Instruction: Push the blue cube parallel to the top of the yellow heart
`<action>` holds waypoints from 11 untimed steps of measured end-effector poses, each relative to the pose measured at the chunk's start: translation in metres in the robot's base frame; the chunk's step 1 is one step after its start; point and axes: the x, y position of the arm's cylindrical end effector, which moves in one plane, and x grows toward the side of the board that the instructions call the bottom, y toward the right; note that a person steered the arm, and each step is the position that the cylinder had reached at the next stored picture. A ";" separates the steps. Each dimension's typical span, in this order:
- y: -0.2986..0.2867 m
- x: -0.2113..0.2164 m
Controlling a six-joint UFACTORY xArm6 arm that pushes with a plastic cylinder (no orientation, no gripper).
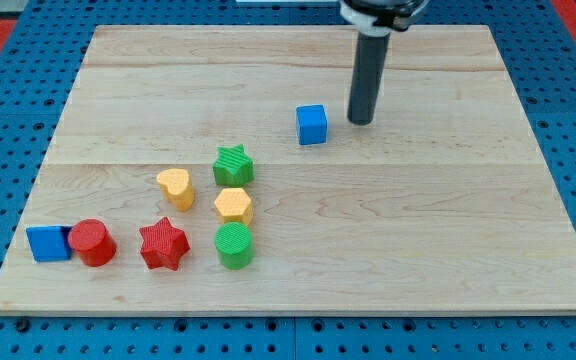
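on a wooden board [448, 250], from the view's left: a flat blue block [47, 243], red cylinder [93, 242], red star [163, 245], yellow heart [174, 186], green star [233, 165], yellow hexagon [233, 205], green cylinder [234, 245]. the blue cube [312, 124] sits apart, up and right of the heart, with my tip [360, 121], a bare rod holding nothing, just right of it.

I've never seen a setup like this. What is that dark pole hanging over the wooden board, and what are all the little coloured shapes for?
The pole is the end of a robot arm; it has no hand and holds nothing. My tip slides along the wooden board to push blocks. One camera looks down at the board. The tip stands just to the view's right of the blue cube, not touching it. Lower left lie a yellow heart, green star, yellow hexagon, green cylinder, red star, red cylinder and another blue block.
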 end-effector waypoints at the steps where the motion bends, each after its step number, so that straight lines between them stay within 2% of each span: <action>1: -0.070 -0.012; 2: -0.126 -0.033; 3: -0.144 -0.040; 4: -0.074 -0.055; 5: -0.021 -0.005; 6: -0.042 0.017; 8: -0.120 -0.010; 9: -0.195 -0.010; 10: -0.222 -0.010; 11: -0.221 -0.010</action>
